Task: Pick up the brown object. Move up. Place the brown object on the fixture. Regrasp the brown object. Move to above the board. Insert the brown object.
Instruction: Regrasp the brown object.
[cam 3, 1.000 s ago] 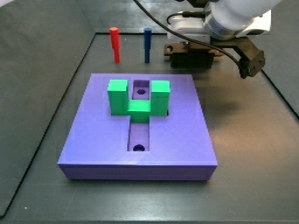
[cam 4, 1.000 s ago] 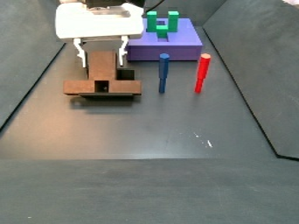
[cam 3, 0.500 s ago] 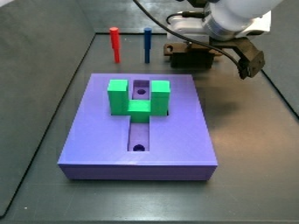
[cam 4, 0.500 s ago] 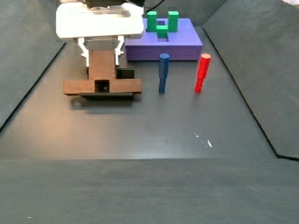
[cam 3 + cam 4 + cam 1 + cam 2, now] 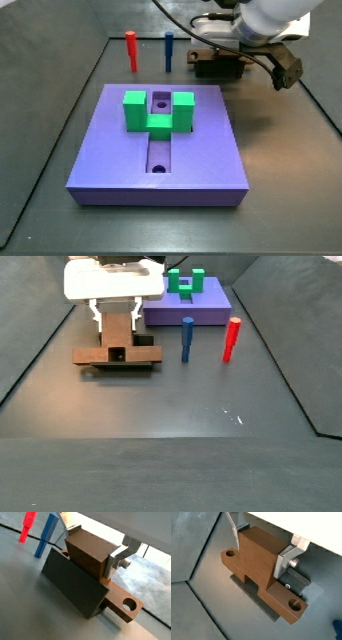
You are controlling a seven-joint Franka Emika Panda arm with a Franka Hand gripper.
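The brown object (image 5: pixel 85 557) is a wood-brown bar with a round hole at each end and a thick upright block in its middle. It rests on the dark fixture (image 5: pixel 67 582), with one holed end sticking out past it. My gripper (image 5: pixel 90 551) is shut on the upright block, one silver finger (image 5: pixel 115 562) flat against each side; the other wrist view shows the same grip (image 5: pixel 260 549). In a side view the gripper (image 5: pixel 118 314) stands over the brown object (image 5: pixel 118 354) and the fixture (image 5: pixel 123 368), away from the lavender board (image 5: pixel 211 311).
A green U-shaped block (image 5: pixel 158 112) sits on the board (image 5: pixel 201 155) over its dark groove. A red peg (image 5: pixel 131 50) and a blue peg (image 5: pixel 168 50) stand upright beside the fixture (image 5: pixel 221 72). Raised table edges run along both sides.
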